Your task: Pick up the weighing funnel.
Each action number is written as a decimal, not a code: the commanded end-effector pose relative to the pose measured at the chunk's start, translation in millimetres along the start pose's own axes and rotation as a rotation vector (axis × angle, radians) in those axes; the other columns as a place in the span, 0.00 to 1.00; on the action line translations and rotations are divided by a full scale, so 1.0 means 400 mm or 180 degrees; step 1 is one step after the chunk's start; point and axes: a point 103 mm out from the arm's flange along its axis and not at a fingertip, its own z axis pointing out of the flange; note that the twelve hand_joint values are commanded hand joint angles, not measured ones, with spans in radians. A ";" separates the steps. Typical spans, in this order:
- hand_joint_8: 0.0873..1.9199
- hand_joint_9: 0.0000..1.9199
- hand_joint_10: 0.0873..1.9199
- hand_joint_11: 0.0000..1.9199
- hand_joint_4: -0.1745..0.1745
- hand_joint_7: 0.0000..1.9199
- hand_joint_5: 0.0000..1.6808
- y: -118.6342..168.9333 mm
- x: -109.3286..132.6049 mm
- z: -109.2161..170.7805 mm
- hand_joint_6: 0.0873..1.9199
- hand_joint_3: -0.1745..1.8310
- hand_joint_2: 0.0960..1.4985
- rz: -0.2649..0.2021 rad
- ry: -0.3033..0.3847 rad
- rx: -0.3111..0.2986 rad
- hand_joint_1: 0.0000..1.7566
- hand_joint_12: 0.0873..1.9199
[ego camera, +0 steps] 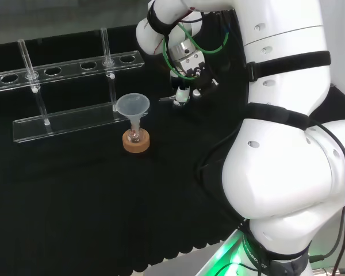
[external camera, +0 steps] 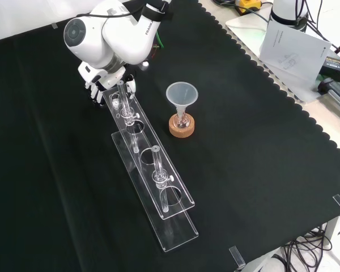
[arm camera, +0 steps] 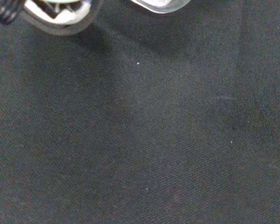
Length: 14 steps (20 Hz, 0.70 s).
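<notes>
Your hand (ego camera: pixel 186 72) is down low over the worktop (ego camera: pixel 75 201), by one end of the clear rack (external camera: pixel 178 229). A small clear piece, maybe the weighing funnel (ego camera: pixel 167 100), pokes out beside it. I cannot tell if the hand is open or closed. If you lift fast, the piece could slip, or the hand could bump the rack.

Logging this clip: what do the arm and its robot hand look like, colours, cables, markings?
The arm is glossy white with rounded, bulbous links, black bands at its joints and a round grey cap on one link. Thin green cables loop beside the wrist. The robot hand is black and white with silvery metal parts. A green light glows at the base.
</notes>
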 end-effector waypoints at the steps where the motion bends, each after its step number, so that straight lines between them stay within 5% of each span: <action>1: 0.32 0.40 0.23 0.25 0.56 0.28 0.42 -0.001 -0.041 0.019 0.34 0.37 0.38 0.0040 0.0028 0.0032 0.49 0.65; 14: 0.32 0.41 0.23 0.25 0.67 0.28 0.53 -0.001 -0.040 0.023 0.35 0.38 0.38 0.0048 0.0068 0.0030 0.50 0.65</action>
